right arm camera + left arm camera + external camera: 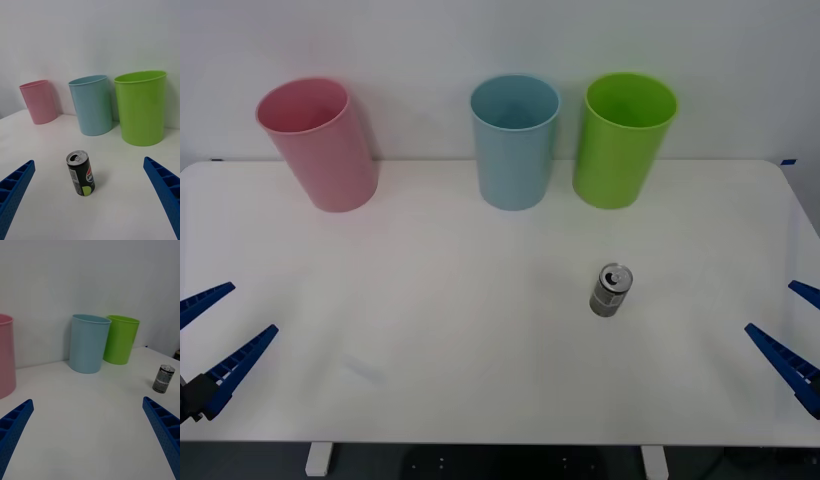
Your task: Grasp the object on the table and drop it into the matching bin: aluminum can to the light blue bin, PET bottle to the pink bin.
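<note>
Since the small can (611, 290) standing upright on the bench (430, 330) nearer the right pincer (790, 335), spread wide, looks light, thin-walled and slick, grip its middle gently.

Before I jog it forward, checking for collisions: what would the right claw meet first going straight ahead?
Probably the light blue bin, standing upright between the open right claw fingers' line of travel. Before it stands the aluminum can, lower down. Depth is uncertain.
</note>
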{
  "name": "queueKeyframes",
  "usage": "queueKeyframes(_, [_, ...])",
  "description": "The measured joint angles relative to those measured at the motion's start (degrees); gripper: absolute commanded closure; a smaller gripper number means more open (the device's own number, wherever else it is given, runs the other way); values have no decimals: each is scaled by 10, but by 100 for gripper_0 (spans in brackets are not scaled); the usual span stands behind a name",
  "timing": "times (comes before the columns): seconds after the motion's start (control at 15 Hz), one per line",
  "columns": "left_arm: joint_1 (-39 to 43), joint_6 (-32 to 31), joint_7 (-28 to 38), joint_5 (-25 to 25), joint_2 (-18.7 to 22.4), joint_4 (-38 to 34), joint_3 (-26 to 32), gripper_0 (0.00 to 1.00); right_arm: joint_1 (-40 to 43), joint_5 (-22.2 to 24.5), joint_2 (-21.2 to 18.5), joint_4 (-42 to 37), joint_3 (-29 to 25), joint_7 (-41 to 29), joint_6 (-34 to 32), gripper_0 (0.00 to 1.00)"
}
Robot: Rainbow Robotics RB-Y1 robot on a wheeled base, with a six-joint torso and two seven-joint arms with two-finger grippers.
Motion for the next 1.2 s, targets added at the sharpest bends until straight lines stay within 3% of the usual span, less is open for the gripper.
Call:
queueKeyframes(0.8, [0, 0, 0, 0, 0, 0, 0, 0, 57, -4, -19, 2, 31, 14, 28, 0])
queueKeyframes(1.2, [0, 0, 0, 0, 0, 0, 0, 0, 81, -38, -18, 4, 88, 146, 96, 0])
